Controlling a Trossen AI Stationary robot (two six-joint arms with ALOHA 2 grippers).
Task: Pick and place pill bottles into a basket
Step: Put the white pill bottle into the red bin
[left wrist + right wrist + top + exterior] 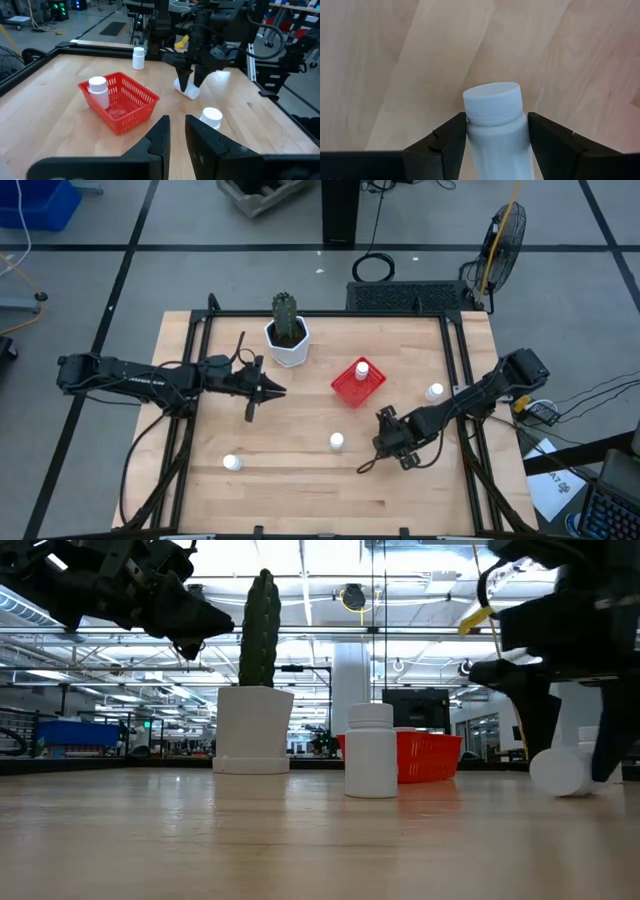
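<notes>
Your right gripper (495,137) is down at the table with one dark finger on each side of a pill bottle lying on its side (496,131), cap pointing away from the wrist. The fingers sit right against the bottle's flanks; from the wrist view you'd call it clamped, though how firm the squeeze is doesn't show. In the high view that gripper (392,442) sits just in front of the red basket (347,388), toward the table's near edge.

Count five bottles in all: the one in your grip, one standing inside the basket (98,91), one upright just near of the basket (337,442), one to the basket's right by the table rail (434,392), and one far to its left near the front edge (231,463).

Your left gripper (272,390) hangs above the table left of the basket, in front of the white cactus pot (289,345), fingers (161,132) only narrowly parted and holding nothing.
</notes>
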